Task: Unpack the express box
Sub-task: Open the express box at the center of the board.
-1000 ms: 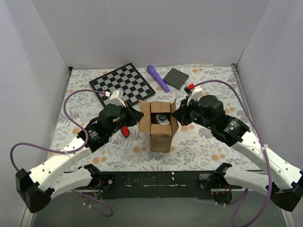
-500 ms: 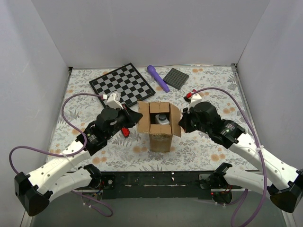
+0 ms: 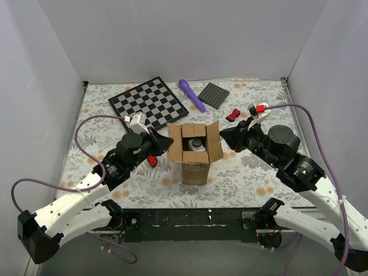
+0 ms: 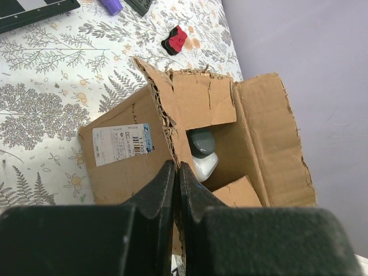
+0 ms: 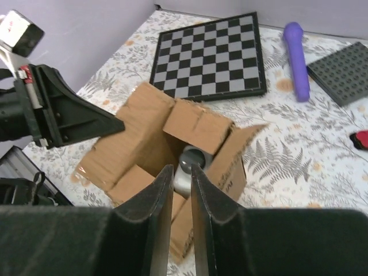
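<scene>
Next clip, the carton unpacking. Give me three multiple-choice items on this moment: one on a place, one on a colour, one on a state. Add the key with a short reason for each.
1. Where does the purple rod lie?
A) between the chessboard and the dark grey plate
B) against the table's near edge
C) on the right arm

2. What colour is the small piece lying just nearer than that plate?
A) blue
B) green and white
C) red and black

3. How is the left claw?
A) wide open above the table
B) shut on a flap of the express box
C) shut on the rod

Key:
1 A, since the top view shows it lying between the two.
2 C, since red and black show in the top and left wrist views.
3 B, since the left wrist view shows the fingers closed with the flap's torn edge between them.
</scene>
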Robot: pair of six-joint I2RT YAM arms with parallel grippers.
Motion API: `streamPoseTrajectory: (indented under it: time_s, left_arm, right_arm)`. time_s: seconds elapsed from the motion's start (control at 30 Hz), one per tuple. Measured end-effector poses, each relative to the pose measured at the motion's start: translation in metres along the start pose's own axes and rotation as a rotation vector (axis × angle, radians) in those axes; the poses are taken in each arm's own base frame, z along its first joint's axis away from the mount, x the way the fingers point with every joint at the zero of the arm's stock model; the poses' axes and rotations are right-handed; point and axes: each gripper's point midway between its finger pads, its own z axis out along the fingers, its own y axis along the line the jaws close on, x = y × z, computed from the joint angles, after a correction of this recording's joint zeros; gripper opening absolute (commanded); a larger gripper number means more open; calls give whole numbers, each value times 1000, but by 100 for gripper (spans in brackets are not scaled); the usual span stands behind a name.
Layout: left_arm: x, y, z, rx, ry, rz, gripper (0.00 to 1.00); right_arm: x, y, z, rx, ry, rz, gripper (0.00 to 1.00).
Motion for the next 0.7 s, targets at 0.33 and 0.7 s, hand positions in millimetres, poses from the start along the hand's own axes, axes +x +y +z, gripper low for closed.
streamPoseTrajectory:
  time_s: [0.33,0.7]
  left_arm:
    - [1,-2,2,13,0,-3,0]
    - [1,-5,3,24,8,0,0]
  right_arm:
    - [26,39,86,-101,261,-94,7]
    - [90,38,83,17,502,-301,11]
